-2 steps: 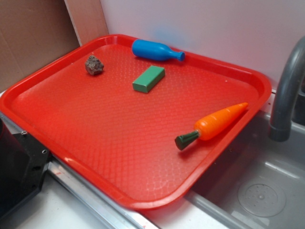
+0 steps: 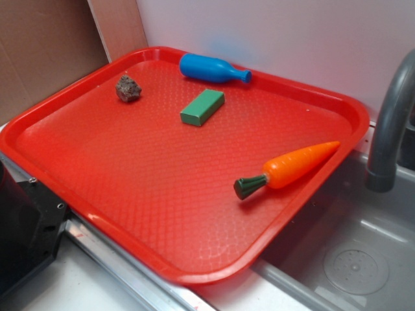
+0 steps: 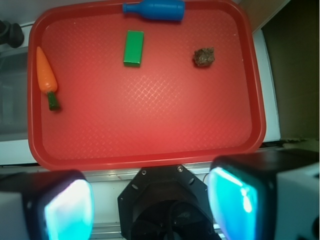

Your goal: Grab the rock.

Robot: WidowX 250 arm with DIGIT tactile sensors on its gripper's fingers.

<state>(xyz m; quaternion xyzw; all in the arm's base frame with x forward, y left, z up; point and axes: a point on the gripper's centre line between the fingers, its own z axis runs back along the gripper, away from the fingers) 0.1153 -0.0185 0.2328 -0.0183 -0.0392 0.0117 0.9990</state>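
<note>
Wrist view shows the gripper (image 3: pixel 150 200) high above the red tray (image 3: pixel 150 155), its jaws spread wide and holding nothing. Near the tray's far corner lies the rock (image 2: pixel 128 88), well apart from the green block (image 2: pixel 202 107) and blue bottle (image 2: pixel 211 68).

Gripper (image 3: pixel 150 200): two finger pads w/ pale translucent teal faces, seen at bottom edge of wrist view. Left-of-frame pad (image 3: pixel 67 207) and right-of-frame pad (image 3: pixel 235 197) stand well apart; jaws spread wide, nothing between them. Pads blurred, close to lens. Black angular robot base housing (image 3: pixel 162 200) shows between pads. Exterior view: only a black section of robot body (image 2: pixel 26 227) at lower left; gripper out of frame there.
</note>
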